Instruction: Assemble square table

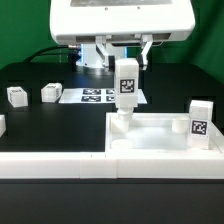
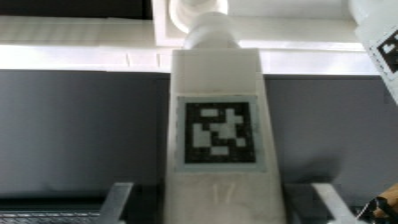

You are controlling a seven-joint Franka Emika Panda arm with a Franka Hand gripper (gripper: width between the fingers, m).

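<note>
Your gripper grasps a leg standing upright above the tabletop's corner socket. Hold it vertical, press lightly, and twist until it seats.

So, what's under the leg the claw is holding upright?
Below the leg in the claw lies a left corner of the square table slab at the exterior view's right. The leg's lower end is still above the corner socket, so it is not seated yet.

One white square plastic slab was there; four small white tagged legs; one long white wall; one marker board.
</note>
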